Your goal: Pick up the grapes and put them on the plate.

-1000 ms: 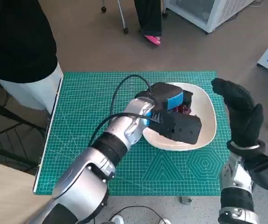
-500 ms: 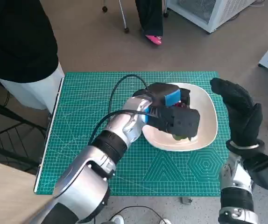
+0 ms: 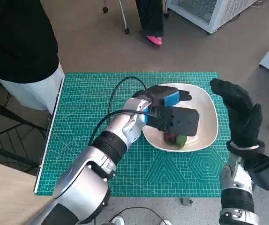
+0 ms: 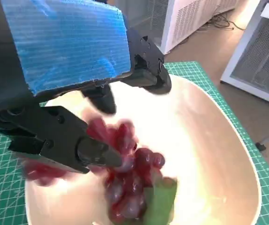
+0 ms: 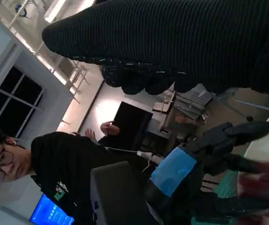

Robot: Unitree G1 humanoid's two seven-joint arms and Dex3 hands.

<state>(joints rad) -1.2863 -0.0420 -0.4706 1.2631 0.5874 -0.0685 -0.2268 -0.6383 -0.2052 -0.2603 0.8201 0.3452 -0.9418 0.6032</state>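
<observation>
The red grapes (image 3: 173,138) with a green leaf lie on the near part of the white plate (image 3: 206,117), on the green mat. My left hand (image 3: 165,101) hovers over the plate just behind them, its fingers (image 3: 183,95) spread and holding nothing. In the left wrist view the bunch (image 4: 127,185) lies blurred on the plate (image 4: 214,145) below my left hand (image 4: 64,47). My gloved right hand (image 3: 240,115) stands raised and empty beside the plate's right rim. The right wrist view shows the left hand (image 5: 172,171) and the blurred grapes (image 5: 261,183).
The green cutting mat (image 3: 87,117) covers the table. A person in black (image 3: 17,37) stands close at the left edge, also visible as a person (image 5: 55,159) in the right wrist view. White cabinets (image 3: 209,11) stand on the floor beyond the table.
My left hand has drawn back to the left and let go of the grapes, which now lie partly covered by the hand on the plate. The right hand has hardly moved.
</observation>
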